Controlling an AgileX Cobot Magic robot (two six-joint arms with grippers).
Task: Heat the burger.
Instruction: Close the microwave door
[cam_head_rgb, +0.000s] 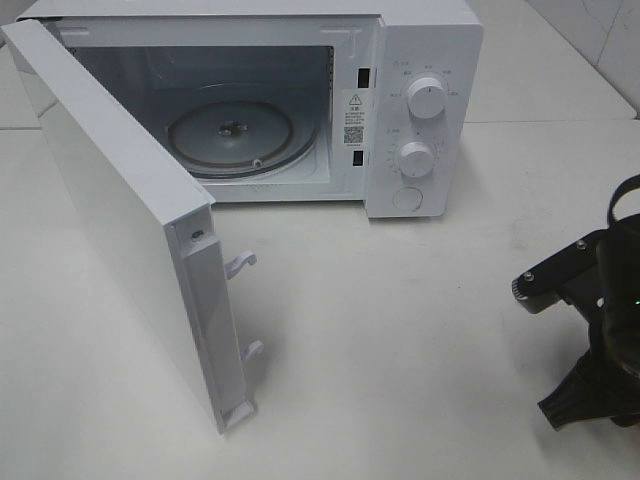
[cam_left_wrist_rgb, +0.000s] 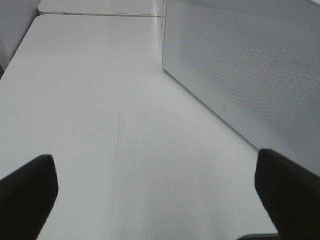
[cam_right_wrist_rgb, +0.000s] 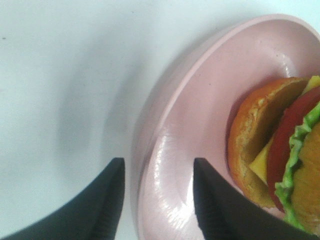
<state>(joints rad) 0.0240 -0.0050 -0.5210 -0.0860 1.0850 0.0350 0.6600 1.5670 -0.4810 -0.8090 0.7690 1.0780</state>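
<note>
While the right gripper (cam_right_wrist_rgb: 155, 200) straddles the rim of the pink plate (cam_right_wrist_rgb: 200, 100), one finger outside the rim and one inside, its fingers stand apart with a gap on either side of the rim and nothing clamped. The burger (cam_right_wrist_rgb: 280, 165) lies on this plate, tipped onto its side, layers facing the wrist camera. Should the fingers close on the sloped, glossy rim alone, the plate could tilt when lifted and the burger roll off. Further out, the left gripper (cam_left_wrist_rgb: 155, 200) hovers over the bare white table (cam_left_wrist_rgb: 100, 100), fingers wide apart and empty, beside the perforated panel of the microwave door (cam_head_rgb: 120, 230). The door stands swung well out, and a low carry might clip its edge. Beyond it, the microwave (cam_head_rgb: 420, 60) cavity shows the glass turntable (cam_head_rgb: 240, 135) bare.
</note>
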